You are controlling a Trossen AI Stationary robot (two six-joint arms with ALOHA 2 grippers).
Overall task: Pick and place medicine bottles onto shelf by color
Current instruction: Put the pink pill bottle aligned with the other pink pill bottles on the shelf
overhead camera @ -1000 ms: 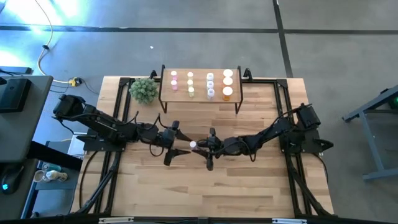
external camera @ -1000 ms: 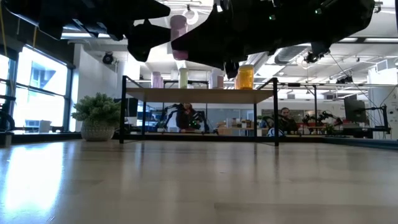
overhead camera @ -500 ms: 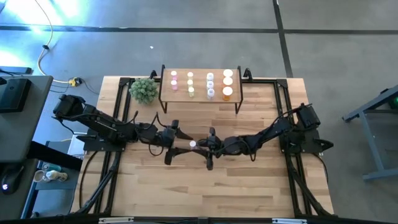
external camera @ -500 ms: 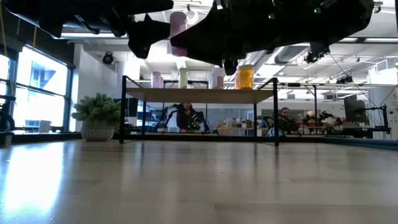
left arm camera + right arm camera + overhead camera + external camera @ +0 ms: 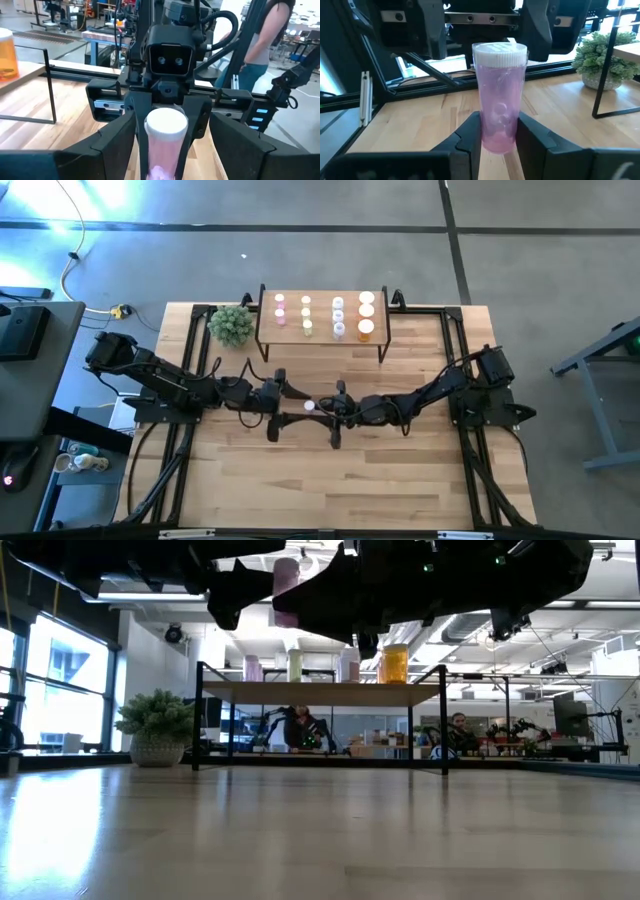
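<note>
Above the table (image 5: 400,480), in front of the shelf (image 5: 322,330) where bottles are lined up, the right claw (image 5: 497,137) is clamped on an upright pink bottle (image 5: 498,100). The left claw (image 5: 284,406) is spread wide around the bottle's white cap, gripping nothing.

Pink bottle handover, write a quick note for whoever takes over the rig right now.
Right gripper: shut on the pink bottle, held upright above mid-table.
Left gripper: open, its fingers either side of that bottle, not closed on it.
Shelf: bottles already stand on it in rows, pink at its left end and orange at its right.
Left: finish passing the pink bottle, then set it by the pink ones.
</note>
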